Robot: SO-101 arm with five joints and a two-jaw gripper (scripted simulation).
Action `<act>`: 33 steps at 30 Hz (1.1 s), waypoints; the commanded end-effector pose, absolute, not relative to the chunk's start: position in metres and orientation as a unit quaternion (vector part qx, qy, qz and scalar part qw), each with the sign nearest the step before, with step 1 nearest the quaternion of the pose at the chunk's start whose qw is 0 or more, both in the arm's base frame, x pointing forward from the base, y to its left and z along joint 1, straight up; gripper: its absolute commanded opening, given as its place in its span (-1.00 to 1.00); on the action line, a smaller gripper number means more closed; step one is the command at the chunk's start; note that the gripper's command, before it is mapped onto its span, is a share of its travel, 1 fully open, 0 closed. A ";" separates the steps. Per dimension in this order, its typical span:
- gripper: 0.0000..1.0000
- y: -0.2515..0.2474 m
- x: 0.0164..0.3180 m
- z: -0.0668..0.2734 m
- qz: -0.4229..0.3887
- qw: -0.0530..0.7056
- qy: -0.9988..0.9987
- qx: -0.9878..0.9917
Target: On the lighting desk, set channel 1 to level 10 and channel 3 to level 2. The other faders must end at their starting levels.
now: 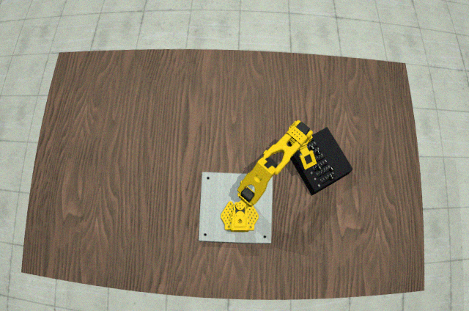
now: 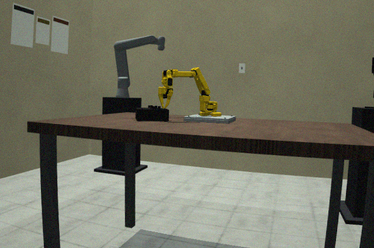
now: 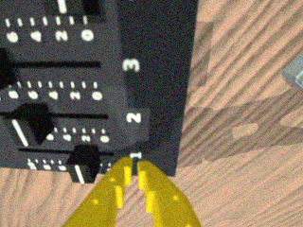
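Note:
The black lighting desk (image 1: 335, 155) (image 2: 151, 114) (image 3: 156, 71) lies on the wooden table, right of the arm's base. In the wrist view it shows channel labels 1, 2 and 3 along its near edge. The channel 1 fader knob (image 3: 85, 163) sits just left of my fingertips. The channel 2 knob (image 3: 30, 120) sits further left, and the channel 3 knob (image 3: 4, 66) is at the frame's left edge. My gripper (image 3: 133, 165) (image 2: 165, 106) is shut and empty. It points down at the desk's corner by the label 1, right beside the channel 1 knob. I cannot tell whether it touches the knob.
The arm stands on a grey base plate (image 1: 212, 220) (image 2: 225, 119). A grey robot arm (image 2: 122, 64) on a black pedestal stands behind the table. A dark stand (image 2: 362, 118) is at the right edge.

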State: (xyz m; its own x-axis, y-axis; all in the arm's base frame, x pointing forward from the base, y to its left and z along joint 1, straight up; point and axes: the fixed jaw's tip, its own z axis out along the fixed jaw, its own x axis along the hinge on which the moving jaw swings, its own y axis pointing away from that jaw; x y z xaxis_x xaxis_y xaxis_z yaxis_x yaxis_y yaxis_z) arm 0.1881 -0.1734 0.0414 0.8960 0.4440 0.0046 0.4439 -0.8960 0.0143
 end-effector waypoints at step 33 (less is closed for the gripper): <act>-1.00 -0.177 0.190 0.038 0.001 0.002 0.230 0.973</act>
